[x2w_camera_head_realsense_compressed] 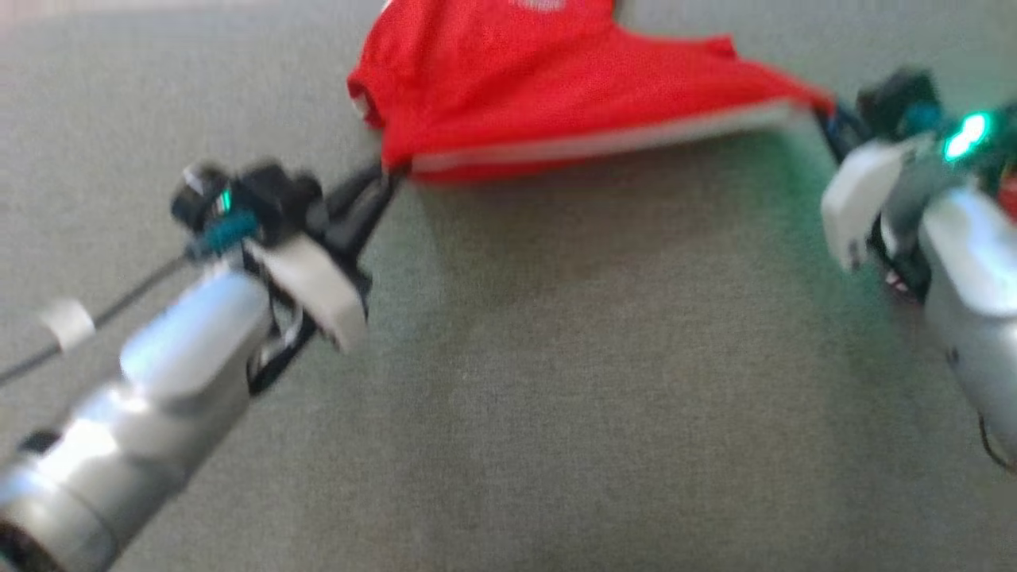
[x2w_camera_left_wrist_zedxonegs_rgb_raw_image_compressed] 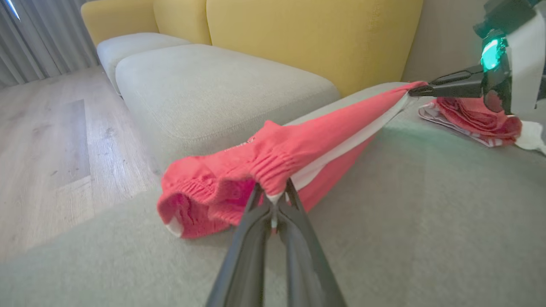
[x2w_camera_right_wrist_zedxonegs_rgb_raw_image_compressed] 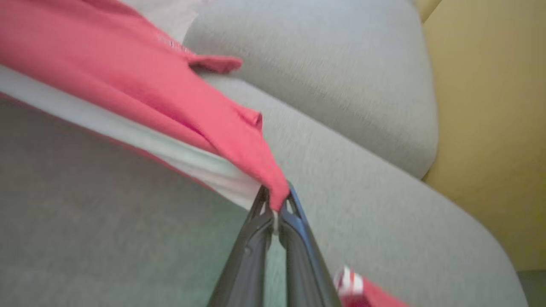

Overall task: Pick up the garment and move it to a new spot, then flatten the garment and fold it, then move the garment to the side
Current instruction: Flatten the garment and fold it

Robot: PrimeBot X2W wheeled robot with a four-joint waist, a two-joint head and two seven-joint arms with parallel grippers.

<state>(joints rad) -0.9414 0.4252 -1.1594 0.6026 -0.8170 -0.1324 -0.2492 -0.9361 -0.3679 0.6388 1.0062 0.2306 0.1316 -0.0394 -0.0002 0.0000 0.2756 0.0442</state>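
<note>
Left gripper (x2w_camera_head_realsense_compressed: 389,176) and right gripper (x2w_camera_head_realsense_compressed: 822,111) were each clamped shut on opposite ends of the red garment (x2w_camera_head_realsense_compressed: 540,87), holding its white-striped edge taut just above the grey seat cushion (x2w_camera_head_realsense_compressed: 556,381). Broad bare cushion lay on the robot's side of it. Wooden floor (x2w_camera_left_wrist_zedxonegs_rgb_raw_image_compressed: 42,140) showed past the cushion's edge near the garment's gathered end, with the yellow backrest (x2w_camera_left_wrist_zedxonegs_rgb_raw_image_compressed: 298,34) behind. Another folded red cloth (x2w_camera_left_wrist_zedxonegs_rgb_raw_image_compressed: 473,117) lay near the right gripper.
</note>
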